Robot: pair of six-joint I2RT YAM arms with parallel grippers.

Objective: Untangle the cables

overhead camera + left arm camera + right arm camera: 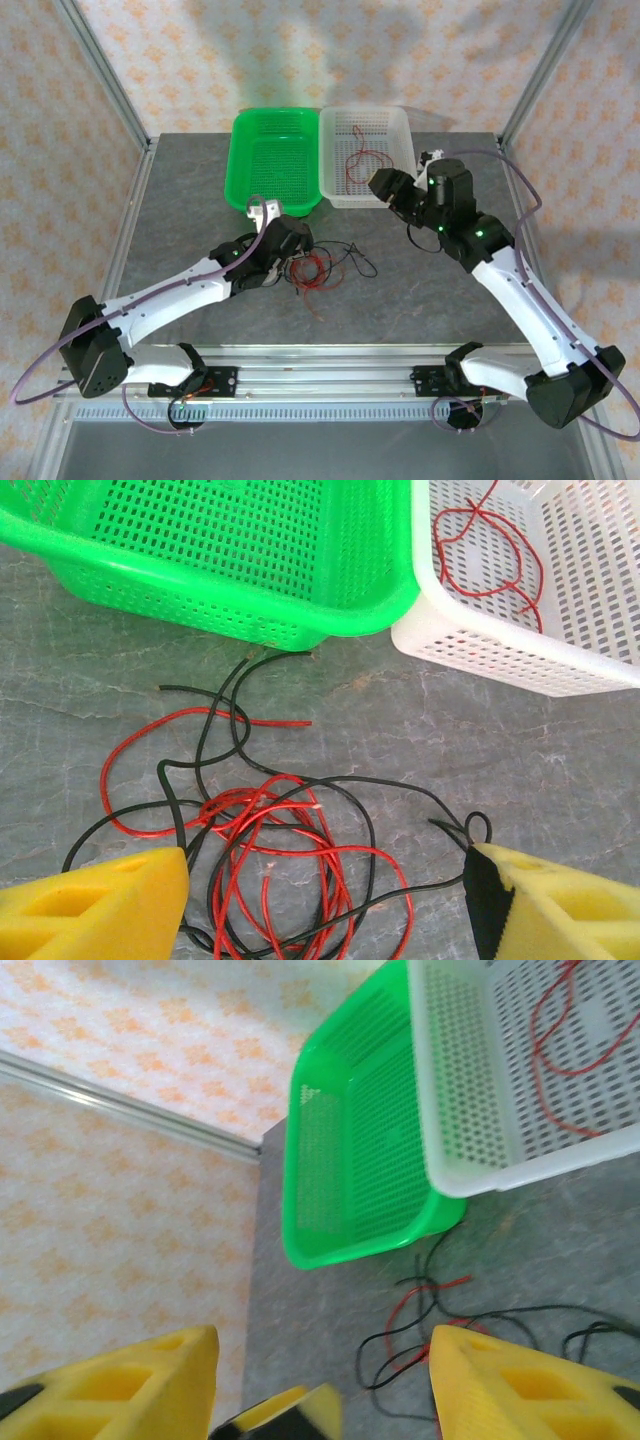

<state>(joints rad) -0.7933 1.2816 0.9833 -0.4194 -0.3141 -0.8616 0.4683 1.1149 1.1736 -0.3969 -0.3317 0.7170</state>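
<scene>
Grey counter point(420, 290), tangled cables point(228, 806) lay at six o'clock from green basket point(250, 605); left tool point(325, 905) and right tool point(320, 1380) both gaped wide.

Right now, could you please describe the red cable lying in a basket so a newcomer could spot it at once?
On the table, at its far edge, stand a green basket and a white basket. Inside the white one lies a thin red cable, loosely looped. Unlike the red-and-black tangle nearby, it lies alone.

Thin red and black cables point(230, 808) are lying tangled in loose loops on the table point(560, 780); 1 red cable point(488, 552) is curling inside the white basket point(500, 650).
</scene>
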